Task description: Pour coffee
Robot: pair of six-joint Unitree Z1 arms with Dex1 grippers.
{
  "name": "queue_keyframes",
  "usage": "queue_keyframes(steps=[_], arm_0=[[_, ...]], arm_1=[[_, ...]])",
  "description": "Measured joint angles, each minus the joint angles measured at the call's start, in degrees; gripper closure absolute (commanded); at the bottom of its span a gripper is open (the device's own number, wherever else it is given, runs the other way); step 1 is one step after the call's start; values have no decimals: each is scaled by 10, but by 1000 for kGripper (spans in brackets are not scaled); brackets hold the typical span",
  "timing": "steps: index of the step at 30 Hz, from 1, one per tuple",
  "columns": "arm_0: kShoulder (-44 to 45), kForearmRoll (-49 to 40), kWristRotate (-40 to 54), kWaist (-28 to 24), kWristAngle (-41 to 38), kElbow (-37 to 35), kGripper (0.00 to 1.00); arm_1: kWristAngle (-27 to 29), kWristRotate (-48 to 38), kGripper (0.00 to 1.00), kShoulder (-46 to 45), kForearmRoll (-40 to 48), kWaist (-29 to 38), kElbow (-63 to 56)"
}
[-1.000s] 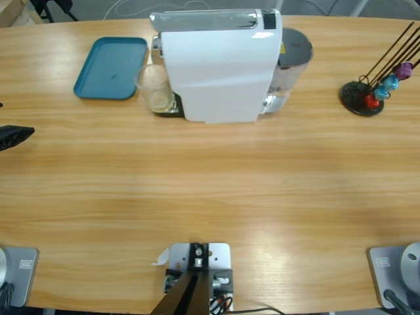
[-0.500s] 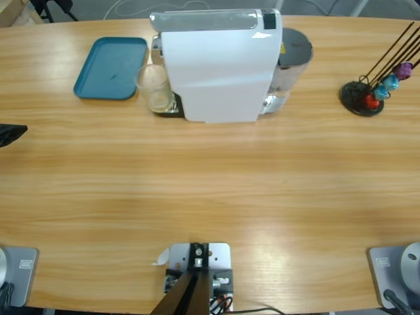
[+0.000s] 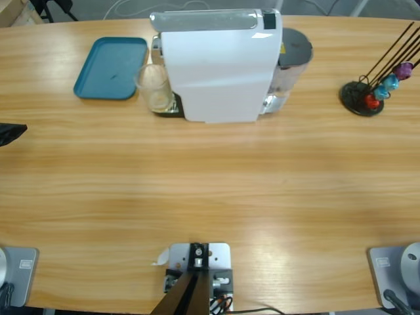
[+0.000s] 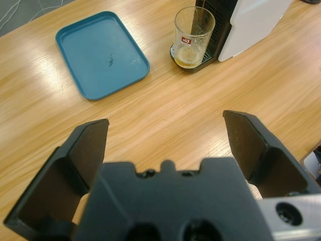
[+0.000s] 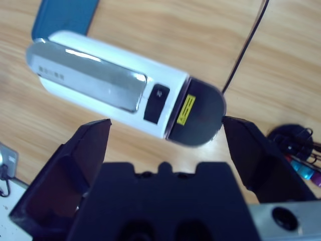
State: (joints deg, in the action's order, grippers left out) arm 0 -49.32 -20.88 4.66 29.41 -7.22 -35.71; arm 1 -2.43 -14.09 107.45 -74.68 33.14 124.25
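A clear glass cup (image 4: 193, 36) (image 3: 155, 88) stands on the drip stand of the white coffee machine (image 3: 220, 65) (image 4: 256, 22) (image 5: 108, 83). A shallow pale-brown layer of coffee (image 4: 187, 58) lies in its bottom, and a thin dark line runs down inside the glass from the spout. My left gripper (image 4: 165, 123) is open and holds nothing; it hovers well short of the cup and shows only as a black tip (image 3: 10, 133) at the table's left edge. My right gripper (image 5: 165, 124) is open and looks down on the machine's top. It is out of the high view.
A blue tray (image 3: 111, 67) (image 4: 102, 52) lies left of the machine. A black capsule stand (image 3: 364, 95) (image 5: 296, 143) with thin rods and coloured capsules sits at the far right. The machine's grey water tank (image 3: 294, 49) is at its right end.
The left gripper's tip has drawn back toward the table's left edge over the last second, and has hardly moved in the last half second. The cup and machine have not moved.
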Motion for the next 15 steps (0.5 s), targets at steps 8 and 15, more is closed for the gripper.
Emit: queue_keyframes(steps=[8,15], arm_0=[[0,0,0,0,0,0,0],[0,-2,0,8,-9,0,4]], arm_1=[[-23,-14,0,-134,86,10,-151],[2,-6,0,-281,210,33,-377]])
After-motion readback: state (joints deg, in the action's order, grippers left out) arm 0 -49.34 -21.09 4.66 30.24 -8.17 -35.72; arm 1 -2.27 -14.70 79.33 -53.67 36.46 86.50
